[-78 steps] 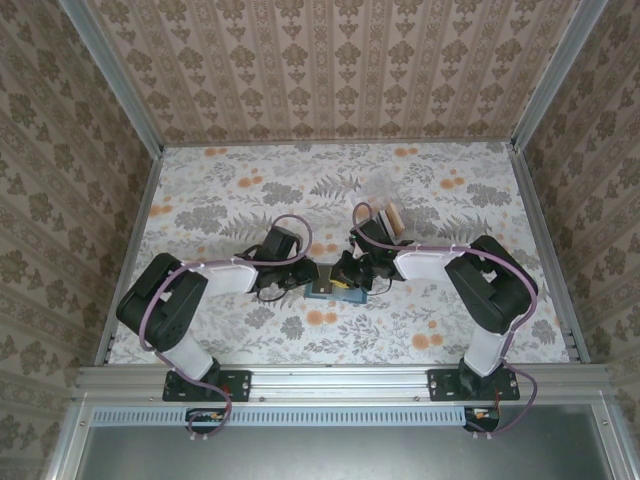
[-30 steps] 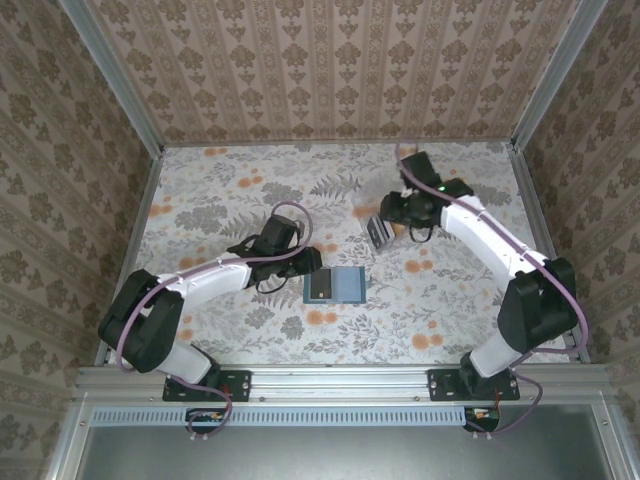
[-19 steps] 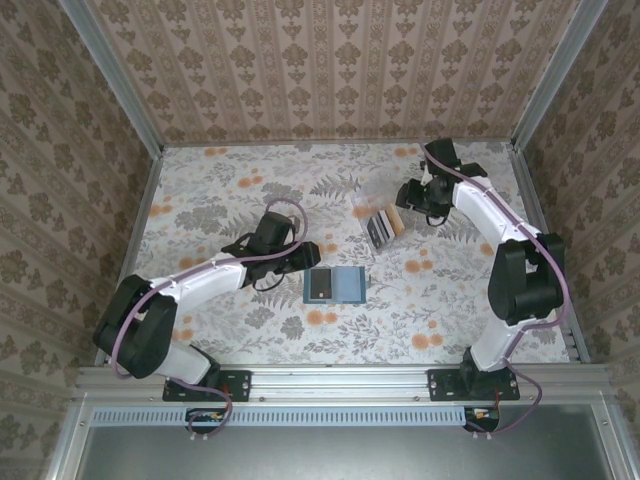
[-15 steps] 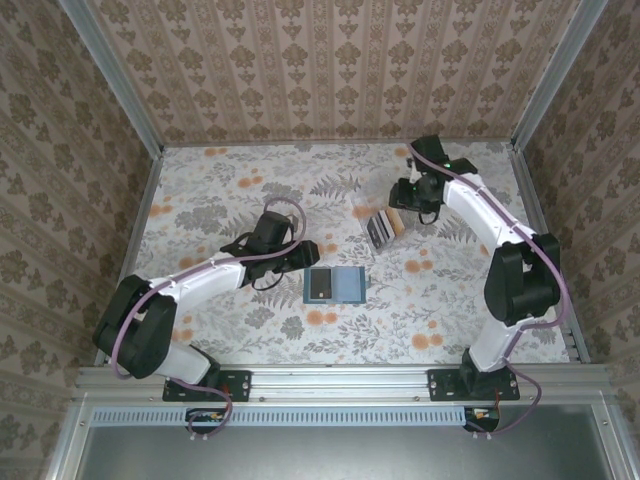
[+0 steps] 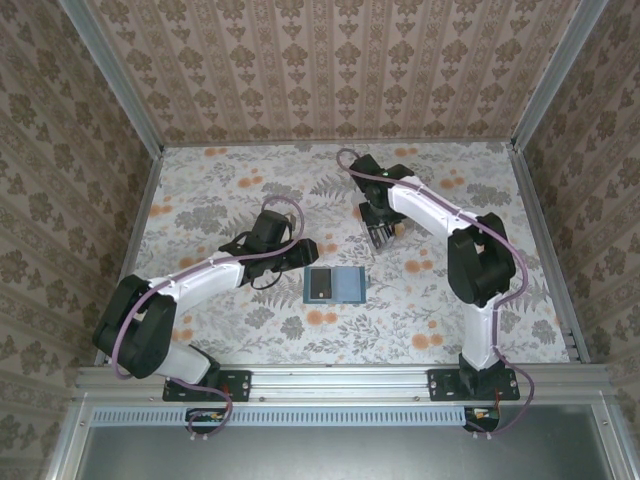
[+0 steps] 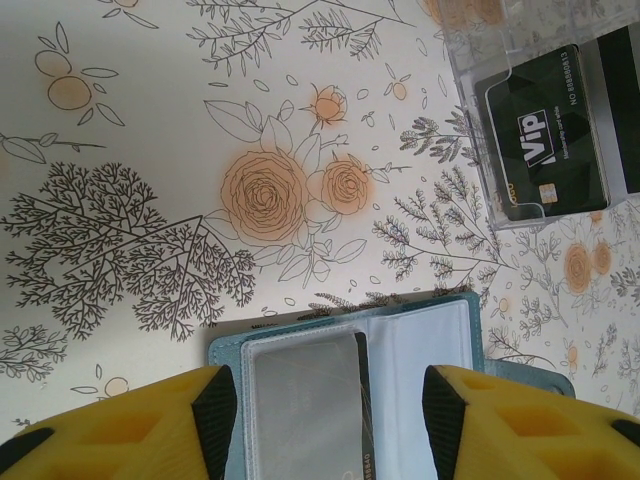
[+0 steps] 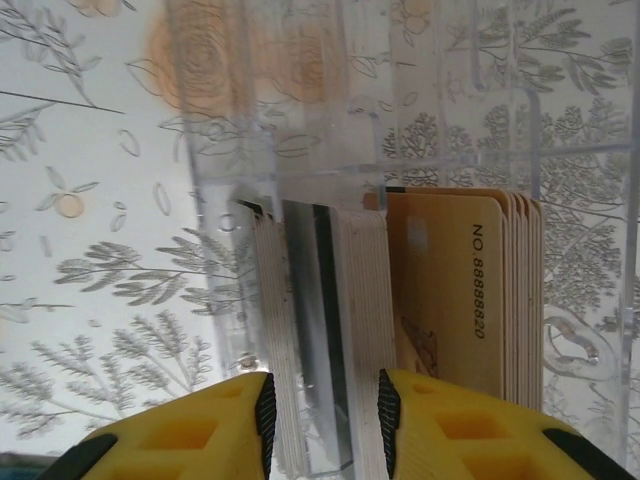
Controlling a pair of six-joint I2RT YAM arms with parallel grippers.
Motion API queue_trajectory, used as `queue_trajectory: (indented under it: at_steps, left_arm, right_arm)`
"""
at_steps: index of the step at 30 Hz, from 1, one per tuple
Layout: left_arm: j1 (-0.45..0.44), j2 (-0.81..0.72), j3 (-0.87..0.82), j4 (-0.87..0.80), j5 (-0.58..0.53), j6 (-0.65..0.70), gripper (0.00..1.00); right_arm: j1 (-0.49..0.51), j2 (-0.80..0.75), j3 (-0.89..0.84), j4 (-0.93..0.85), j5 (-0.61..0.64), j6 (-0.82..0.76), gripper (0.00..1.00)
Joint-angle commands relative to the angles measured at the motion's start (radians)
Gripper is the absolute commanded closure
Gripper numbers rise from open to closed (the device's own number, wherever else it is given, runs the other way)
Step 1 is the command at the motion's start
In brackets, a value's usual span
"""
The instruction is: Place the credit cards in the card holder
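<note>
Right hand (image 7: 325, 400) astride credit cards (image 7: 445, 290), grip unclear

The table (image 5: 240, 190) is covered in a cream print of orange blossoms and grey foliage. The card holder (image 5: 335, 285) is coloured teal, with grey and pale pockets inside. The credit cards (image 7: 440, 290) are seen in tan, white and black, held in a clear stand (image 7: 450, 120).
</note>
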Motion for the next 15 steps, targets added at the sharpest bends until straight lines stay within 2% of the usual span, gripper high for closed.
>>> queue_trajectory:
  at_steps: [1,15]
  left_arm:
    - [0.009,-0.028,0.005,-0.023,-0.009,0.011,0.44]
    - [0.016,-0.029,-0.005,-0.019,0.003,0.009,0.43]
  right_arm:
    - [0.014,0.019,0.042,-0.058,0.1,-0.027,0.64]
    - [0.057,0.094,0.058,-0.078,0.28,-0.027,0.63]
